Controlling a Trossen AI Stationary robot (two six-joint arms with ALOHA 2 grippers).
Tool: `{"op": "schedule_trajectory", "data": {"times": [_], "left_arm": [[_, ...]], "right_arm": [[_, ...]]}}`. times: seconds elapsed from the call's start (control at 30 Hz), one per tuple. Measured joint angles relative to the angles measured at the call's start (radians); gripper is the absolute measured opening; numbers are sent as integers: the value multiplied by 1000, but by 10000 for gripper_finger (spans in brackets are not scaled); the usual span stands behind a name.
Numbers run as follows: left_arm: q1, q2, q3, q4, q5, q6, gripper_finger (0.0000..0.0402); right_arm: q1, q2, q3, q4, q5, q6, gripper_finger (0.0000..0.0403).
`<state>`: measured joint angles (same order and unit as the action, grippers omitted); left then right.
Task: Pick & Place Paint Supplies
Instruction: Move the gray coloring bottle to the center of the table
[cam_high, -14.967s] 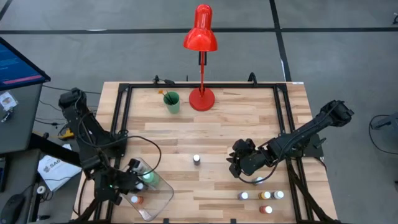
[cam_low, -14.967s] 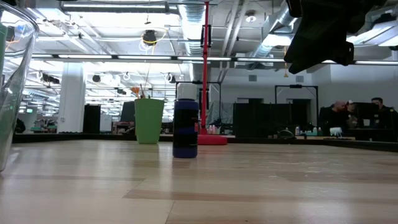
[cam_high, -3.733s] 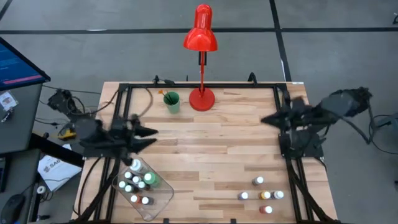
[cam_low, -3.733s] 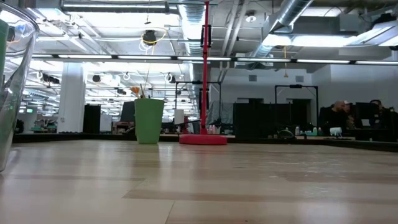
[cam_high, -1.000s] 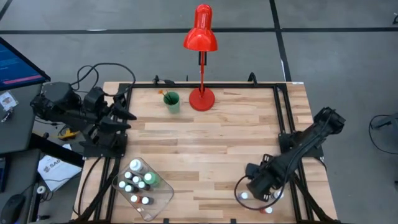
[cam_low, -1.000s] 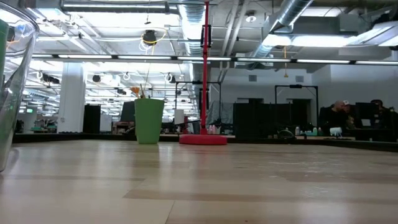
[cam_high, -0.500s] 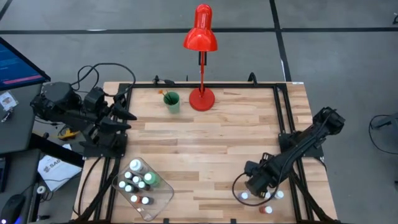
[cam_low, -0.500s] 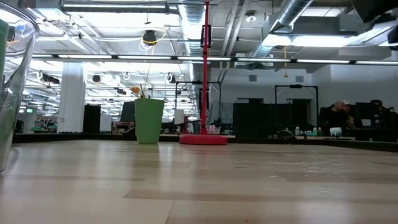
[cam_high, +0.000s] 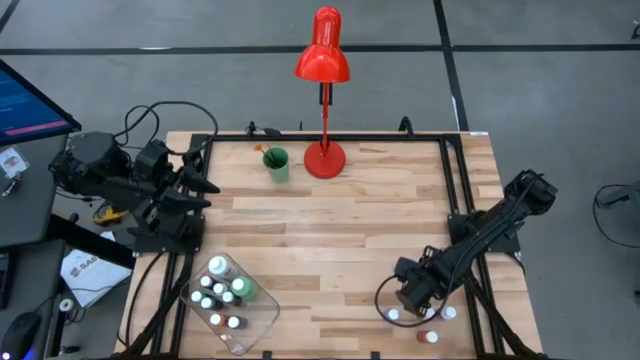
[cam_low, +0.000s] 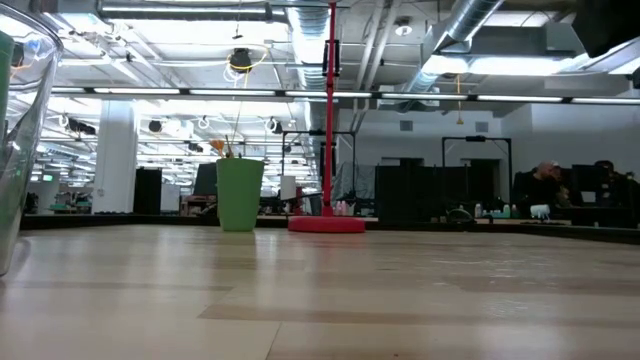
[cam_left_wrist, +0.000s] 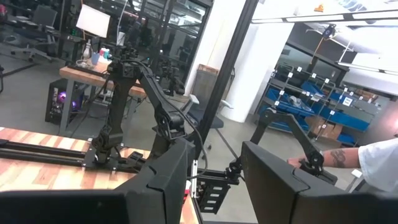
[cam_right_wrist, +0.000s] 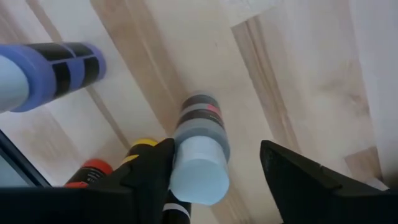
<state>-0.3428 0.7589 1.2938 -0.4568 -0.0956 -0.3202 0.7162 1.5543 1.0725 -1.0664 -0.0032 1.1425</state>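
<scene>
Small white-capped paint bottles stand near the table's near right corner (cam_high: 393, 314). My right gripper (cam_high: 410, 297) hovers over them, pointing down, open. In the right wrist view its fingers (cam_right_wrist: 214, 168) stand on either side of a grey bottle (cam_right_wrist: 200, 124), with a blue bottle (cam_right_wrist: 56, 71), a yellow one (cam_right_wrist: 142, 146) and a red one (cam_right_wrist: 93, 169) beside it. Several more bottles, one larger and green, stand in the clear tray (cam_high: 262, 318). My left gripper (cam_high: 205, 185) waits raised at the table's left edge, open (cam_left_wrist: 214, 168).
A green cup (cam_high: 276, 163) holding brushes and a red lamp (cam_high: 323, 155) stand at the far edge, also seen in the low view as the cup (cam_low: 239, 195) and the lamp base (cam_low: 326, 224). The tray's wall (cam_low: 20, 130) fills that view's left. Bare wood lies mid-table.
My right gripper has shifted toward the near edge above the group of bottles, covering some of their white caps. Its arm now shows in the low view's upper right corner.
</scene>
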Motion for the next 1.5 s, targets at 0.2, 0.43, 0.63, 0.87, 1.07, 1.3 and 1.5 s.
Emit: {"op": "schedule_trajectory", "data": {"times": [0.2, 0.43, 0.63, 0.87, 1.07, 1.3, 1.5], "left_arm": [[0, 0, 0, 0, 0, 0, 140], [0, 0, 0, 0, 0, 1, 140], [0, -2, 0, 0, 0, 1, 140], [0, -16, 0, -1, 0, 1, 140], [0, -33, 0, -1, 0, 1, 140], [0, -51, 0, -1, 0, 1, 140], [0, -60, 0, 0, 0, 1, 140]], "right_arm": [[-5, 0, 0, 8, -10, 0, 166], [-11, 1, 4, 3, -23, -7, 109], [-101, 3, 57, 5, -12, -96, 112], [-327, 84, 209, 5, -7, -368, 114], [-474, 282, 471, -30, -4, -619, 116], [-540, 523, 796, -33, -8, -790, 120], [-539, 687, 1022, -88, -12, -831, 122]]}}
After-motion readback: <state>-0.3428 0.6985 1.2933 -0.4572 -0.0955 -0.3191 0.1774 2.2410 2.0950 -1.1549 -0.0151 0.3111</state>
